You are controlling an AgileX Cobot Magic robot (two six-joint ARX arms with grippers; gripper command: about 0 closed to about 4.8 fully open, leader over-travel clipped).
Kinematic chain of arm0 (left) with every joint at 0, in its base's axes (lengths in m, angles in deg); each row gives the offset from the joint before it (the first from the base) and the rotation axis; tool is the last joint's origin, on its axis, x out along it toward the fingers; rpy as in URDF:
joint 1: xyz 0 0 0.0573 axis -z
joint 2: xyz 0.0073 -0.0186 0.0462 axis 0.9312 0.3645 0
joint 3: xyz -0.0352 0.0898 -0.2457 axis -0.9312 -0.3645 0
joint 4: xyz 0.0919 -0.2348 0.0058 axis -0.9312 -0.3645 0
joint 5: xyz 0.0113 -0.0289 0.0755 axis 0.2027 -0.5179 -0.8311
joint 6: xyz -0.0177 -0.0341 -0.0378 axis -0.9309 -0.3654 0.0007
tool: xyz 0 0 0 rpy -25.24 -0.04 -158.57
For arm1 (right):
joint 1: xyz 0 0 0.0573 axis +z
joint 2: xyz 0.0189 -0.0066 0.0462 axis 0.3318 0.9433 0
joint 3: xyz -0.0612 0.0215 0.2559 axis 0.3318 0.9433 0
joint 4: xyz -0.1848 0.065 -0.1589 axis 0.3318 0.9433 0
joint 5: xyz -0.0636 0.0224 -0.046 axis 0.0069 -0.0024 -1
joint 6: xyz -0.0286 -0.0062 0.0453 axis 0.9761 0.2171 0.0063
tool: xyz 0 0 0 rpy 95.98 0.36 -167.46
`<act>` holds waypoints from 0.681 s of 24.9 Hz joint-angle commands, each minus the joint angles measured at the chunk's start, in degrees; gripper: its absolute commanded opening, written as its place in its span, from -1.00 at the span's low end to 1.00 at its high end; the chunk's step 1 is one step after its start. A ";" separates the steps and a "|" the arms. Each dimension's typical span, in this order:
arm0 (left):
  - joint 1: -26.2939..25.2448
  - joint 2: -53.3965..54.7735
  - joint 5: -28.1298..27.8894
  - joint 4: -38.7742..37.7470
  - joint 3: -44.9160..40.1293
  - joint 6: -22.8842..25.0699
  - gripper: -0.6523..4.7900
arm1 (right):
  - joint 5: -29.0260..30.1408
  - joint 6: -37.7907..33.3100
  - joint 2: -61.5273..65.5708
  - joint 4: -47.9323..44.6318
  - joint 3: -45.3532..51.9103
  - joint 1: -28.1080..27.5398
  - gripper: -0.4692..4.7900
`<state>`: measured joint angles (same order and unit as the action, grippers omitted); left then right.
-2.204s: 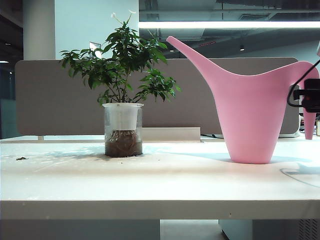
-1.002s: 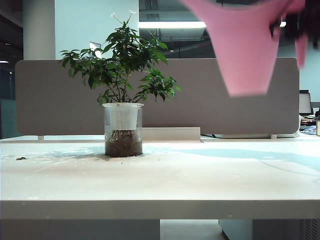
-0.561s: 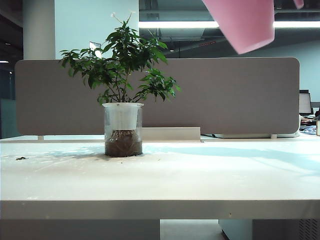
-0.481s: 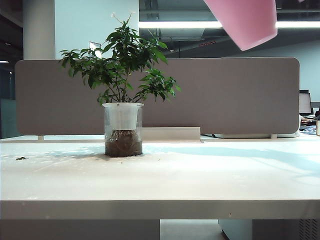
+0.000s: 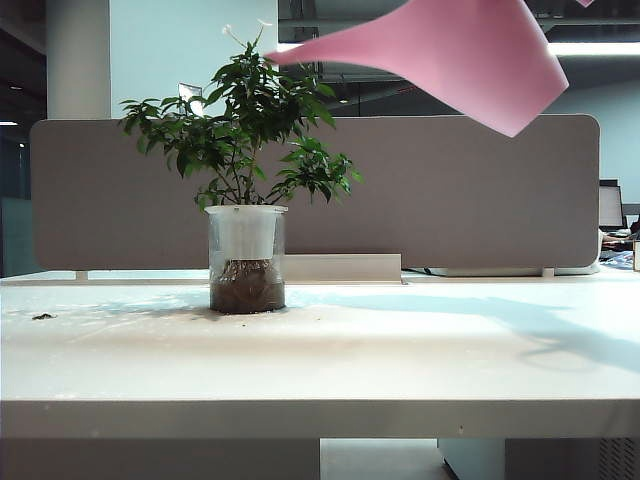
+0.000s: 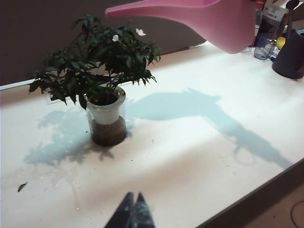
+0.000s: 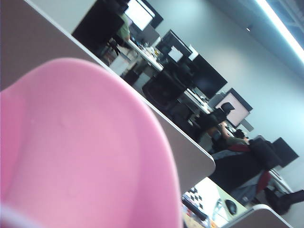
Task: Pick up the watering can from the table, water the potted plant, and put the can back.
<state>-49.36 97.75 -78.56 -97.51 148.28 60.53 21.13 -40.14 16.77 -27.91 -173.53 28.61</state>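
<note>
One large smooth pink plastic watering can aloft, spout tilted over leafy glass-jarred potted plant; likely stiff, slick, slosh-prone, best gripped by handle. Left gripper pressed together above white table; right gripper most likely holding the can.

Grey partition, ceiling striplight

The watering can is cut off by the top edge of the exterior view, handle unseen; its pink body fills the lower left of the right wrist view, hiding the right gripper's fingers. Only the left gripper's tips show
</note>
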 commanded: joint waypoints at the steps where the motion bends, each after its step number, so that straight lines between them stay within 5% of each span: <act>1: -0.11 0.00 0.02 0.68 0.17 0.02 -0.78 | -1.57 4.72 -0.15 -4.83 -0.68 0.81 -0.84; 17: -0.11 0.00 0.02 0.70 0.17 0.02 -0.78 | -0.55 18.01 -0.31 -10.47 -1.64 2.38 -0.84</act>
<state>-49.34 97.80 -78.56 -97.51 148.28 60.53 20.54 -23.36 17.40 -34.38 -173.69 30.30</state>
